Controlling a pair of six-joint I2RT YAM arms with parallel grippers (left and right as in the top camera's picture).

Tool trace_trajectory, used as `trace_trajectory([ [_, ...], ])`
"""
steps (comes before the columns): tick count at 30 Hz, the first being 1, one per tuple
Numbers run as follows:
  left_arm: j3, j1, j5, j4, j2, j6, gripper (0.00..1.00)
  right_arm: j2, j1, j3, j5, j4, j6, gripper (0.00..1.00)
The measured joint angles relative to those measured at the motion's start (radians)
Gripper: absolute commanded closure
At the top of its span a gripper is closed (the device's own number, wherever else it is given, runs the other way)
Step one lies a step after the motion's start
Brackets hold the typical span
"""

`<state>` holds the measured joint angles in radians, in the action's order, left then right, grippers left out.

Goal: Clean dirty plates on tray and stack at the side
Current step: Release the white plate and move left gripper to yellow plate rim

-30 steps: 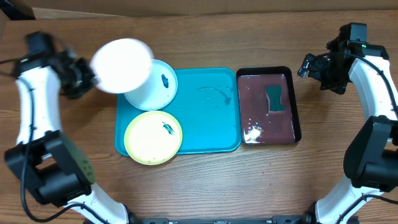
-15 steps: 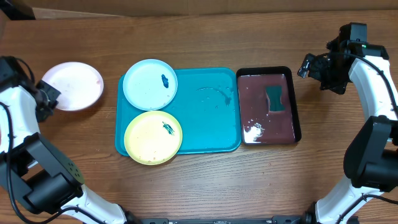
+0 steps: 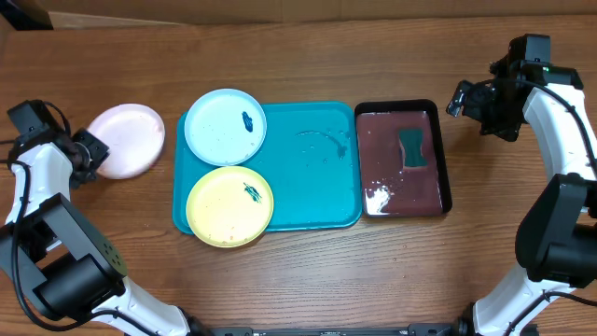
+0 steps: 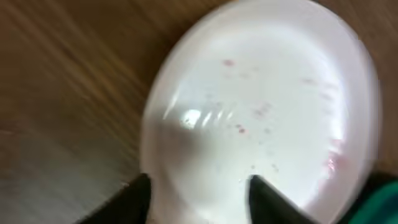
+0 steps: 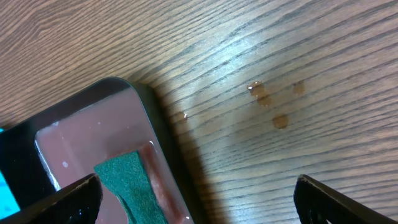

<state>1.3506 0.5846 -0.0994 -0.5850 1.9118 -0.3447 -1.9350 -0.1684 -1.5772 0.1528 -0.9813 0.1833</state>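
White round plastic plate (image 3: pixel 128 140) is being let go just above wooden tabletop (image 3: pixel 298 280), just left of large turquoise rectangular plastic tray (image 3: pixel 317 187), off it. Left claw (image 4: pixel 199 190) at plate's outer rim, fingers apart w/ rim between them; wrist view blurred. Pale blue round plate (image 3: pixel 225 127) & yellow-green round plate (image 3: pixel 229 206) sit at tray's left end, each w/ dark smudge. Just right of tray: smaller black tray (image 3: pixel 443 154) w/ green sponge (image 3: pixel 411 148). Right claw (image 5: pixel 198 186) spread wide, empty, over tabletop by black tray's corner.
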Motion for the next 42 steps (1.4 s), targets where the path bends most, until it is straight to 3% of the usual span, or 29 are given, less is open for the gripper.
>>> trace_trajectory([
  [2, 0.007, -0.001, -0.092, -0.024, 0.000, 0.035, 0.44, 0.000, 0.000, 0.000, 0.000, 0.000, 0.000, 0.00],
  [5, 0.065, -0.004, -0.237, -0.147, 0.000, 0.066, 0.64, 0.000, 0.000, 0.000, 0.000, 0.000, 0.000, 0.00],
  [9, 0.154, -0.022, -0.406, -0.357, -0.014, 0.124, 0.65, 0.000, 0.000, 0.000, 0.000, 0.000, 0.000, 0.00],
  [14, 0.159, -0.081, -0.481, -0.595, -0.124, 0.203, 0.65, 0.000, 0.000, 0.000, 0.000, 0.001, 0.000, 0.00],
  [18, 0.131, -0.163, -0.437, -0.700, -0.280, 0.235, 0.66, 0.000, 0.000, 0.000, 0.000, 0.001, 0.000, 0.00],
  [25, -0.051, -0.304, -0.323, -0.725, -0.500, 0.194, 0.64, 0.000, 0.000, 0.000, 0.000, 0.000, -0.001, 0.00],
  [34, -0.246, -0.341, -0.008, -0.617, -0.571, -0.024, 0.62, 0.000, 0.000, 0.000, 0.000, 0.000, 0.000, 0.00],
  [42, -0.405, -0.341, 0.067, -0.448, -0.554, -0.080, 0.69, 0.000, 0.000, 0.000, 0.000, 0.000, -0.001, 0.00],
])
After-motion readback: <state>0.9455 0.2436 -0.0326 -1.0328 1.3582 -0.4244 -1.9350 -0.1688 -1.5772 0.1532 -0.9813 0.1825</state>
